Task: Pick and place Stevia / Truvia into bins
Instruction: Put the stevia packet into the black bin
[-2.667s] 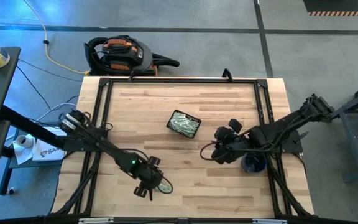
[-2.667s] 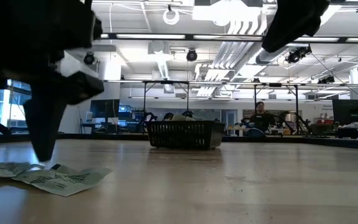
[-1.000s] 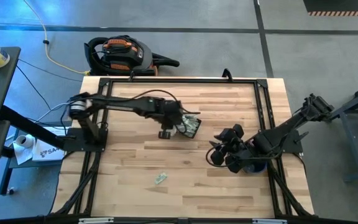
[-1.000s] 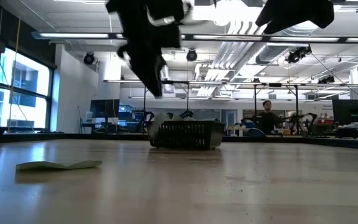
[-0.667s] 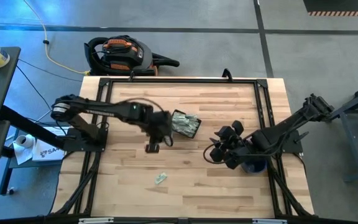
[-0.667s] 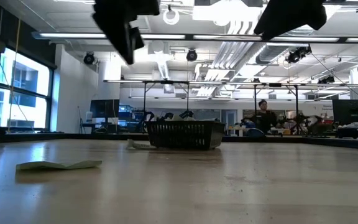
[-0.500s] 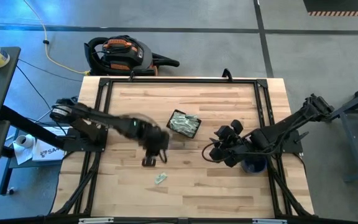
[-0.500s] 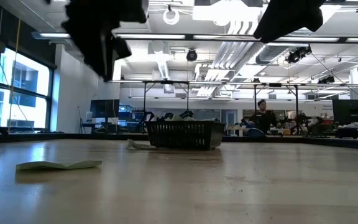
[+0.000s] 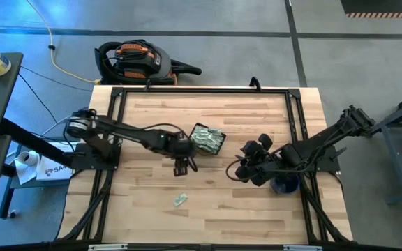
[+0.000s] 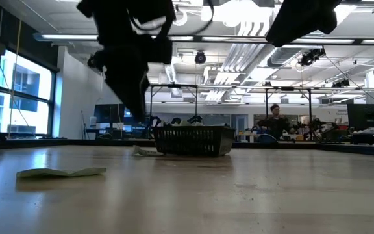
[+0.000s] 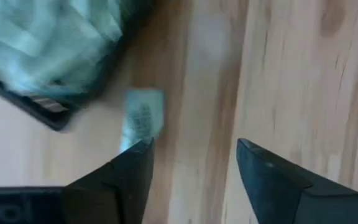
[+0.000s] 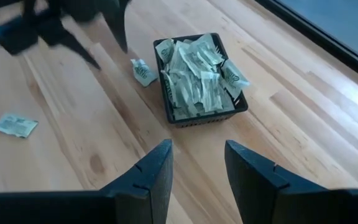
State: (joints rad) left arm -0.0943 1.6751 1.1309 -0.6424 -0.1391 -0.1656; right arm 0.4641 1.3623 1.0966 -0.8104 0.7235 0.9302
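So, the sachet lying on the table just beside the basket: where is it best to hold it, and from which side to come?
Probably from straight above. The sachet lies flat on the wood, close to the basket wall, so pinch across its narrow width at the end away from the basket. The open left gripper hangs nearest; the basket side leaves little room for a finger.

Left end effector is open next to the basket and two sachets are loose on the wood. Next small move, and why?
Probably lower the open left end effector onto the pale green paper sachet lying on the wood just outside the dark slatted rectangular basket and close on it. That sachet sits right ahead of the fingers, outside the basket. The other loose sachet lies farther away.
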